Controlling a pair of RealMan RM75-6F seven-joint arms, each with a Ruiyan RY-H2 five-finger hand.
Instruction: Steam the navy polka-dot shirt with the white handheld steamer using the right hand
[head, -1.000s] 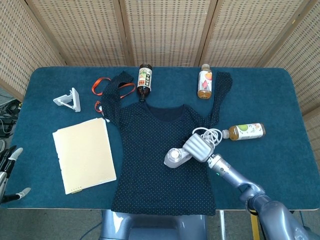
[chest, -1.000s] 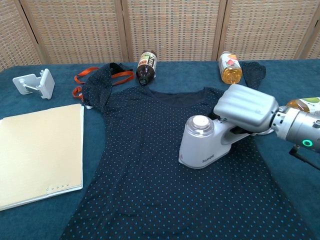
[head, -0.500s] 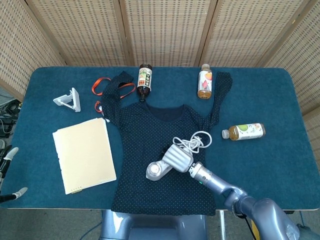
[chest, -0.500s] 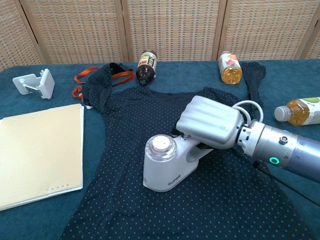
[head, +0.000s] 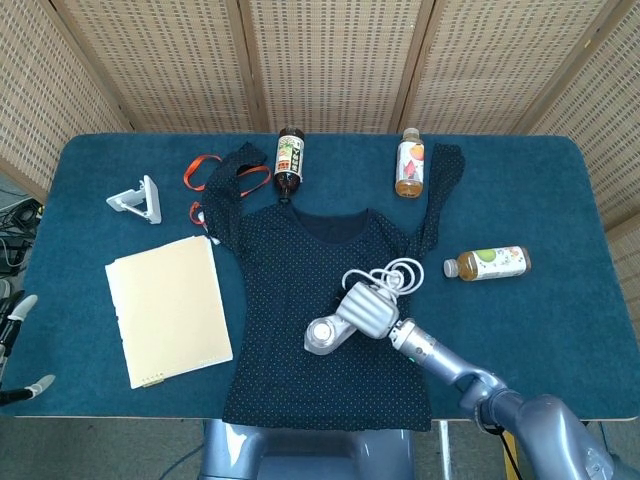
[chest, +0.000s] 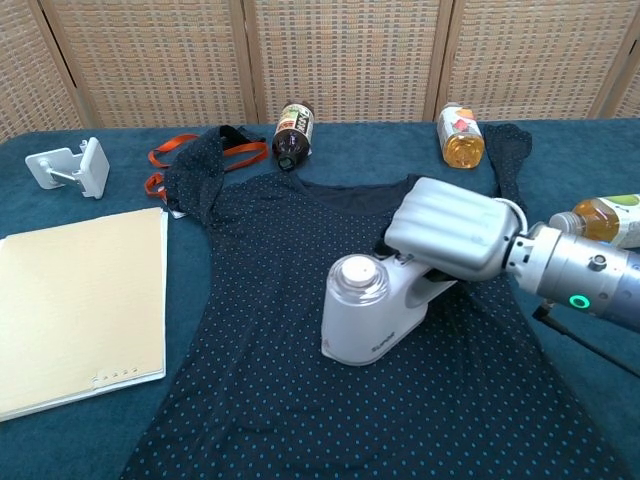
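The navy polka-dot shirt (head: 300, 300) (chest: 260, 330) lies flat on the blue table, its sleeves spread toward the back. My right hand (head: 371, 309) (chest: 450, 228) grips the handle of the white handheld steamer (head: 326, 336) (chest: 365, 310), whose head rests on the shirt's lower middle, right of centre. The steamer's white cord (head: 388, 276) coils on the shirt behind the hand. Only the fingertips of my left hand (head: 20, 345) show at the left edge in the head view, off the table and holding nothing that I can see.
A cream folder (head: 168, 308) lies left of the shirt. A white stand (head: 137, 199) and an orange strap (head: 205, 172) sit at the back left. A dark bottle (head: 289, 158) and a tea bottle (head: 409, 164) lie at the back, a green-label bottle (head: 490, 263) at the right.
My right hand first swept the steamer left and toward the shirt's hem. It has since drawn it slightly back to the right and up the shirt.
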